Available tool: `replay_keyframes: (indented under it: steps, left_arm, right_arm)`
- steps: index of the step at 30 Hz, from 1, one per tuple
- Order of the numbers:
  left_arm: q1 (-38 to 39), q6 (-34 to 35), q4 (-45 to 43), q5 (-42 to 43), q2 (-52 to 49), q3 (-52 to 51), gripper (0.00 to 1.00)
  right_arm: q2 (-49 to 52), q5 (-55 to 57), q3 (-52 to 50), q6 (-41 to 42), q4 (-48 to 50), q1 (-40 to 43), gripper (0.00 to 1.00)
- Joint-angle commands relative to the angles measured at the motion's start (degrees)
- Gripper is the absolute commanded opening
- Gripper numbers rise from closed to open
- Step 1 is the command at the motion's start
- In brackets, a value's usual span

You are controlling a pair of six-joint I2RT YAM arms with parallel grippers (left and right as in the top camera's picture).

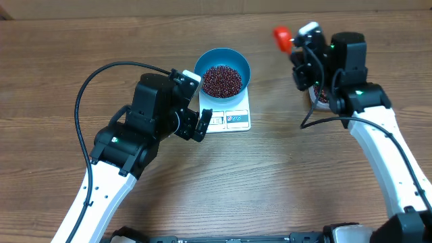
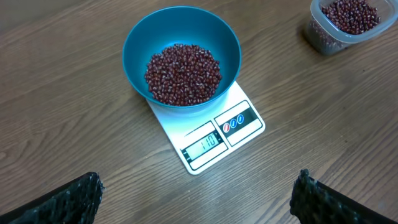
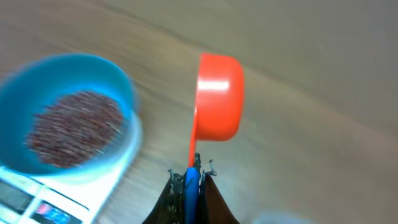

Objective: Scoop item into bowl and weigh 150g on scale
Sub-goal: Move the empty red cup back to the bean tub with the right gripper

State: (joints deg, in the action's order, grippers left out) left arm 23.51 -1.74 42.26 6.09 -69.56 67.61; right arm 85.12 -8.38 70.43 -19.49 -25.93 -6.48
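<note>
The beans lie as a dark red-brown heap in the blue bowl and cover its bottom, well under the rim. The bowl stands on the far part of the white scale. The near edge of the scale is free, and there its display shows digits which I cannot read with certainty. The scale lies flat on the wooden worktop, a little to the far side of its middle.

The left claw is spread wide open and holds nothing. Its two black fingers stand far from each other. It hangs just beside the near left corner of the scale and points toward the bowl; in its own camera the fingers are apart from the scale.

The right claw is closed tight on the thin handle of a red scoop. The scoop is to the right of the bowl and does not touch it. Whether beans are in it I cannot tell, because the right wrist view is blurred.

A clear plastic tub with more beans stands at the far right. From above, the right arm covers it mostly. Between the bowl and the scoop there is only bare wood.
</note>
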Motion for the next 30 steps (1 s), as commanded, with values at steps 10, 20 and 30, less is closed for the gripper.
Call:
replay_keyframes:
  steps: [10, 20, 30]
  left_arm:
    - [-0.24, -1.07, -0.02, 0.98, -0.50, -0.02, 0.99]
    - [-0.24, -1.07, -0.04, 0.98, -0.50, -0.02, 1.00]
    - [-0.24, -1.07, -0.04, 0.98, -0.50, -0.02, 1.00]
  right_arm:
    - [-2.73, 25.38, 1.31, 10.93, -11.52, 4.92, 0.04]
    - [-1.99, 26.36, 1.25, 10.93, -19.61, 8.00, 0.04]
    - [5.22, 26.36, 1.25, 10.95, -20.85, 8.44, 0.03]
